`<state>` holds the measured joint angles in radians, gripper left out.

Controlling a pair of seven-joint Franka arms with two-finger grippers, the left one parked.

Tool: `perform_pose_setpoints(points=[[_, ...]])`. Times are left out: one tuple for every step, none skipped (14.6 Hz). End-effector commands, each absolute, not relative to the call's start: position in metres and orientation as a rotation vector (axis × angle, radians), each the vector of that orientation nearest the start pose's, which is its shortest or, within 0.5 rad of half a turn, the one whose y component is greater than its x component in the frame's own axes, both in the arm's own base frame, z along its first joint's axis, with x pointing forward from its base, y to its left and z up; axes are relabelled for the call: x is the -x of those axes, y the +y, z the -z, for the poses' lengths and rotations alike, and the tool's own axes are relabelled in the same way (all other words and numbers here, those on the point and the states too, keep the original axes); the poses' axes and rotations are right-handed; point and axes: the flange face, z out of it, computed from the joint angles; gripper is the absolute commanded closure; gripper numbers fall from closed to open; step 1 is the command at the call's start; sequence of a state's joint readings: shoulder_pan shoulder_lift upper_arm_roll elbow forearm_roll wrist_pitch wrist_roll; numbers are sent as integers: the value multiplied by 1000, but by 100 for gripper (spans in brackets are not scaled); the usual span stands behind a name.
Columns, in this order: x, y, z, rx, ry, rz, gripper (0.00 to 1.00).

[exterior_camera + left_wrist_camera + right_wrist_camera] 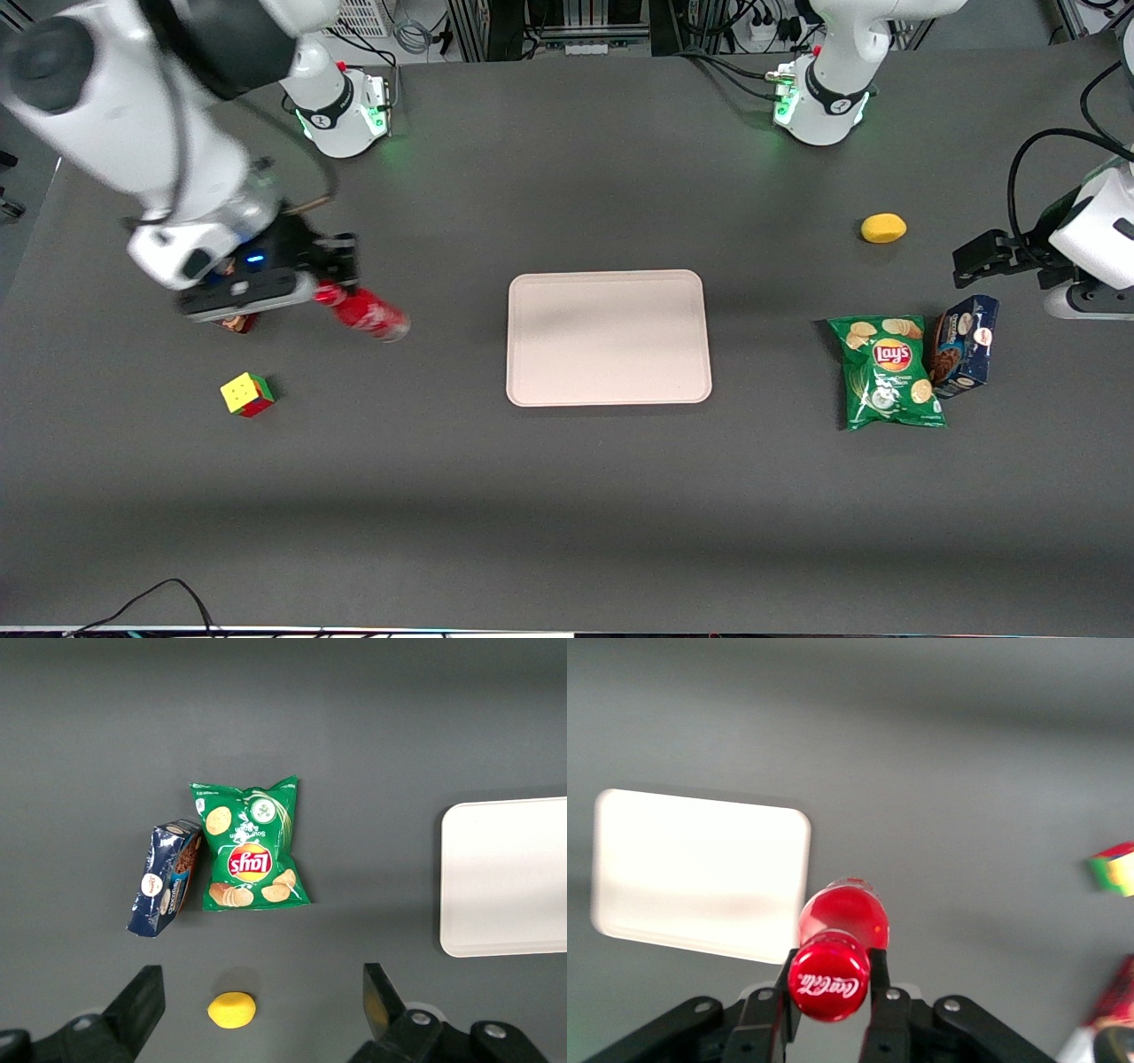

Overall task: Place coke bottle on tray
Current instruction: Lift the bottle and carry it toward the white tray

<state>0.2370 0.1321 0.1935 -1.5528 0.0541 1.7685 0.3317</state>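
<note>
The coke bottle (365, 312) is clamped near its cap between the closed fingers of the gripper (330, 282) and hangs tilted above the table, base pointing toward the tray (609, 338), which lies well apart from the gripper. With so narrow a hold, the bottle could swing or slip out during transport.

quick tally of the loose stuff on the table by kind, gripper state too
Drinks: 1, coke bottle, held in the shut end effector above the table, toward the working arm's end
Snacks: 3, chips bag, cookie box, red cookie pack
Fruit: 1, lemon
Toys: 1, colour cube
Trays: 1, tray
Total: 7
</note>
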Motion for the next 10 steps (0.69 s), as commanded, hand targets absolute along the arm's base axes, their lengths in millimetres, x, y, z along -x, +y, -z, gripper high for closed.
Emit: perform_pose_setpoints(points=[[-526,347,-564,2998,32,86,100],[-522,368,-552,2998,63,86,100],[-521,381,-538,3009,90,98,100],[-518,398,-518,3039,82,111,100],[-515,413,-495,3084,38,113,100],[-516,424,-475,3092,51,109,100],[-516,433,-456,3085,72,108,100],[-518,439,-437,3076,79,100,100],[-521,442,-425,3069,79,97,100],[-524,444,-416,3071,74,101,100]])
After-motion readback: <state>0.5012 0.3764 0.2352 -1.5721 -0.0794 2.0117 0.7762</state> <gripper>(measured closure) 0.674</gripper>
